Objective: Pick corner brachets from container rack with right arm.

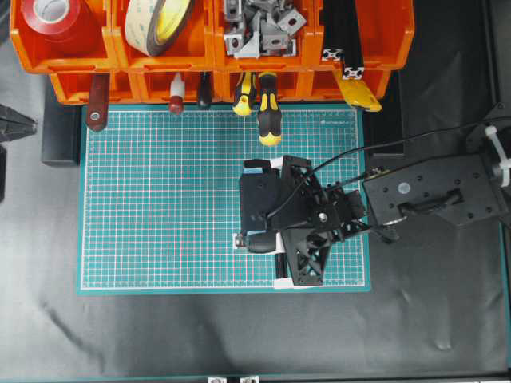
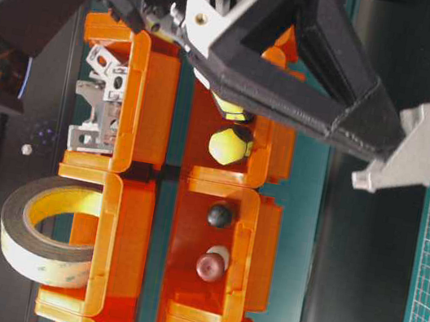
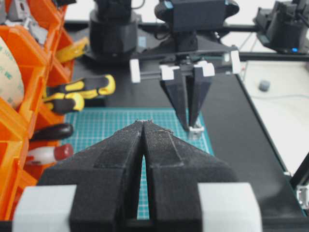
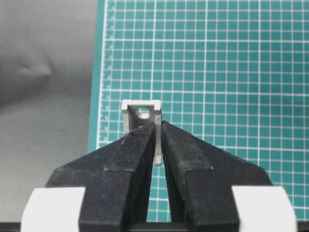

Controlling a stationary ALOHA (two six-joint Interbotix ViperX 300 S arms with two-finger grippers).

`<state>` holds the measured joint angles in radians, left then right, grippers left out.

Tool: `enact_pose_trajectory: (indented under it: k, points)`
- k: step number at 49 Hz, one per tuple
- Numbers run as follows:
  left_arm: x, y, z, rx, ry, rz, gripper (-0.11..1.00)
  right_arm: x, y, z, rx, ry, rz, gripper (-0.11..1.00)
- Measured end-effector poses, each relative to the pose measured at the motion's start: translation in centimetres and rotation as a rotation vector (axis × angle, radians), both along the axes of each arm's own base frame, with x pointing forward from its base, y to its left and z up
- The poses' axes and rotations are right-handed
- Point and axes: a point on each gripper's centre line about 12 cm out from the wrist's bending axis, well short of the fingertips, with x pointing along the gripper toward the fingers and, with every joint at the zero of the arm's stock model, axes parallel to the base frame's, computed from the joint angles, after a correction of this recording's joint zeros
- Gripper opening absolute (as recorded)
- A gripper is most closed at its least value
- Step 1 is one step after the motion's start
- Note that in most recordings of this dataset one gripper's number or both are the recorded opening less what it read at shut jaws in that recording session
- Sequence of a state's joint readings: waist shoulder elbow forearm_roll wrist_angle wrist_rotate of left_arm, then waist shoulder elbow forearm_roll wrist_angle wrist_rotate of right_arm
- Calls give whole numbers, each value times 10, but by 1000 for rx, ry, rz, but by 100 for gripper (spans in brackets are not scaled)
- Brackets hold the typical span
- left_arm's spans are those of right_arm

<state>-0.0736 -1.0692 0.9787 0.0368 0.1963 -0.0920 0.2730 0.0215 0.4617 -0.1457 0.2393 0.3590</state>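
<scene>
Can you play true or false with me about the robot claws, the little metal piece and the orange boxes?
1. The right gripper is pinching a corner bracket. True.
2. That bracket is held over the green mat. True.
3. The left gripper is open wide. False: its jaws are shut, with nothing between them.
4. No brackets are left in the container rack. False: a pile of brackets sits in an upper bin.
5. The roll of tape lies on the mat. False: it sits in an upper orange bin.
</scene>
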Motion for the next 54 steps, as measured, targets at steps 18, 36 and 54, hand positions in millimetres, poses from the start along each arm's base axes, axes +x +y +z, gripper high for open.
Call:
enact_pose_trajectory:
  k: [18, 36, 54]
  points:
    - [0, 0, 0, 0, -2, -2, 0, 1, -1, -2, -11, 30, -6, 18]
    - [0, 0, 0, 0, 0, -2, 0, 4, 2, 3, -6, 17, -2, 76]
    - [0, 0, -2, 3, 15, -1, 0, -16, 9, 67, 31, -118, 28, 75]
